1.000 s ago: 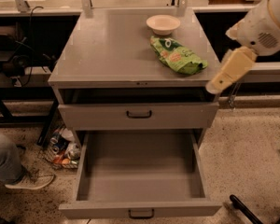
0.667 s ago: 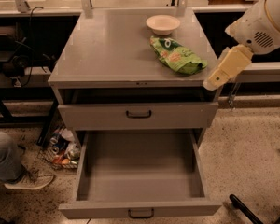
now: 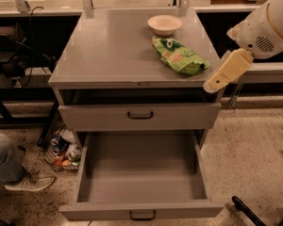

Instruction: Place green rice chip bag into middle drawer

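One green rice chip bag (image 3: 180, 55), long axis from bowl (image 3: 165, 24) toward front-right, gripper (image 3: 216, 81) just beyond, empty, open or closed unclear

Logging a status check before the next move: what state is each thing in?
green rice chip bag: lying on the cabinet top, unheld
middle drawer: pulled open
upper drawer: pushed in
cream bowl: upright behind the bag
hand: beside the cabinet's right edge, clear of the bag
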`<state>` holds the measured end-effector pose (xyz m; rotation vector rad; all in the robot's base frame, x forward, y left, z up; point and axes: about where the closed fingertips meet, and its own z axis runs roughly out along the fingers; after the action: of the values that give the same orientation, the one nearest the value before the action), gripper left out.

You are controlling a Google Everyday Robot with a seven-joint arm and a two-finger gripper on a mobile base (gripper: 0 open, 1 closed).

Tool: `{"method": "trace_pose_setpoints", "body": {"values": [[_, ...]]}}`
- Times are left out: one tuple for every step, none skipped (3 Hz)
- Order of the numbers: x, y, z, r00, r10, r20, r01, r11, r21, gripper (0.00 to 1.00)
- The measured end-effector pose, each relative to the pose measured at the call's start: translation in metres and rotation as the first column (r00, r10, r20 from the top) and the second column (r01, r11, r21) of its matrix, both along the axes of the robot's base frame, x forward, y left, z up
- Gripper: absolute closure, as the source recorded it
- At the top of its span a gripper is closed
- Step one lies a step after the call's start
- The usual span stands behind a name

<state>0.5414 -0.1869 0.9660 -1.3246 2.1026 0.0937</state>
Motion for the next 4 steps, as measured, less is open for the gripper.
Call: {"method": "trace_pose_setpoints", "body": {"values": [[0.042, 0.006, -0.008, 0.9980, -0.037, 0.050, 0.030, 0.990, 0.136, 0.00], [0.110, 0.021, -0.017, 0.9874, -0.107, 0.117, 0.070, 0.956, 0.283, 0.00], [0.159, 0.039, -0.028, 0.9735, -0.180, 0.141, 0.123, 0.931, 0.345, 0.00], [0.193, 0.055, -0.051, 0.9564, -0.267, 0.118, 0.212, 0.912, 0.351, 0.00]]}}
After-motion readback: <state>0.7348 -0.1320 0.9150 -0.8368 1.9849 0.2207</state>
